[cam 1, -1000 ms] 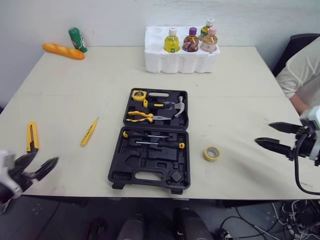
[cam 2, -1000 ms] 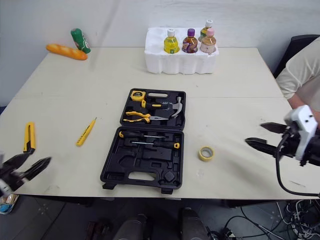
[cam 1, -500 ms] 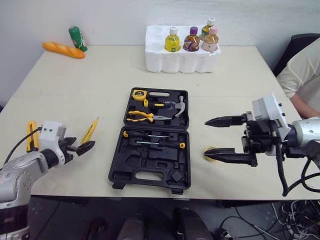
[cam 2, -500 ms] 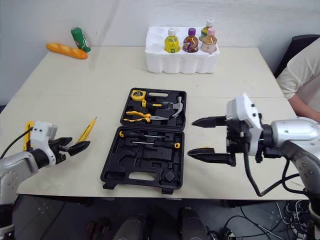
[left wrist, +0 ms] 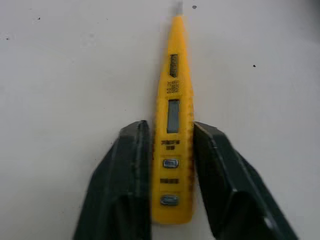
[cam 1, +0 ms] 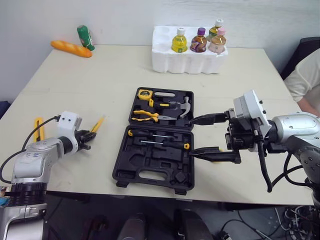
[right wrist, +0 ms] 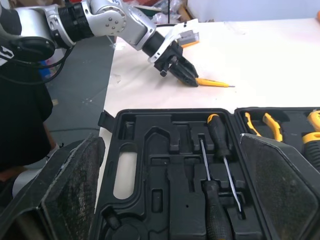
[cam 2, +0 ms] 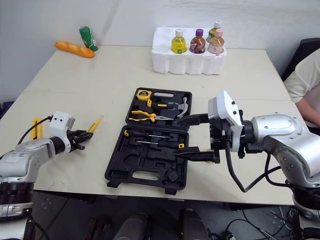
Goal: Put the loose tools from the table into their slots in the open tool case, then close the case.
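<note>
The black tool case (cam 1: pixel 131 166) lies open mid-table with a tape measure (cam 1: pixel 145 94), pliers (cam 1: pixel 145 116), a hammer (cam 1: pixel 185 105) and screwdrivers (cam 1: pixel 155 136) in their slots. Left of it lies a yellow tester pen (left wrist: pixel 172 140); my left gripper (cam 1: pixel 90 136) is shut on its rear end, one finger pressed to each side. A yellow utility knife (cam 1: pixel 38 127) lies further left. My right gripper (cam 1: pixel 193 136) hangs open over the case's right edge, and its lower finger hides most of a yellow tape roll (cam 1: pixel 216 150).
A white foam tray (cam 1: pixel 187 59) with several bottles stands at the back, right of centre. A bread loaf (cam 1: pixel 71 48) and a green can (cam 1: pixel 85 37) lie at the back left. A person's sleeve (cam 1: pixel 307 80) shows at the right edge.
My left gripper came down and across from the table's front-left edge, reached the tester pen and closed around it. My right gripper swung in from the far right to the case's right edge, still open.
</note>
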